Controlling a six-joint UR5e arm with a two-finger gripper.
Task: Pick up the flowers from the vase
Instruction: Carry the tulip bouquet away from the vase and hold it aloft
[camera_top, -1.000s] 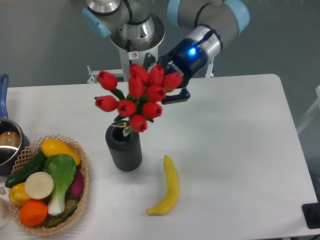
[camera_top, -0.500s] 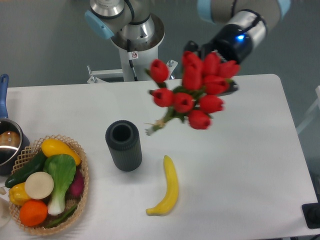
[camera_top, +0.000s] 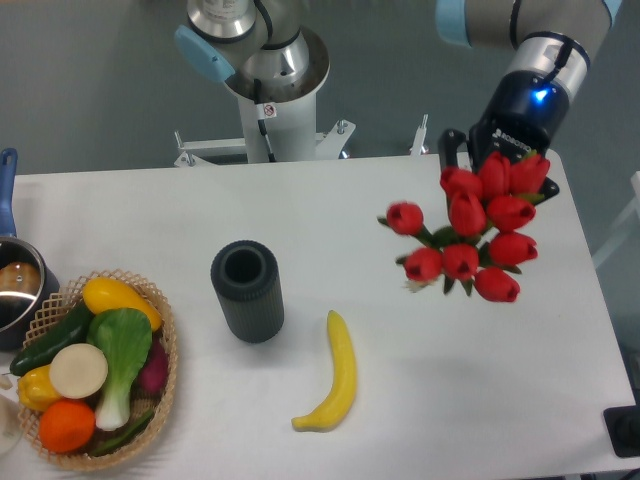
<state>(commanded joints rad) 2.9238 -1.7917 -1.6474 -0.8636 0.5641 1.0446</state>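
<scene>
**Flowers out of the vase, well to its right**

Fixed camera: the flowers (camera_top: 475, 235) hang in the air under the gripper (camera_top: 497, 160), whose fingers are hidden behind the buds, so I cannot tell their grip directly, though it seems to hold the bunch. The vase (camera_top: 247, 290) stands empty, well apart to the left, with a banana (camera_top: 337, 373) between.

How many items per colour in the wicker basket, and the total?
Wicker basket, visible items only:
Yellow: 2, squash and pepper
Green: 3, cucumber, leafy vegetable, small pod
White: 1, round disc
Orange: 1, orange
Purple: 1, partly hidden item
Total: 8
</scene>
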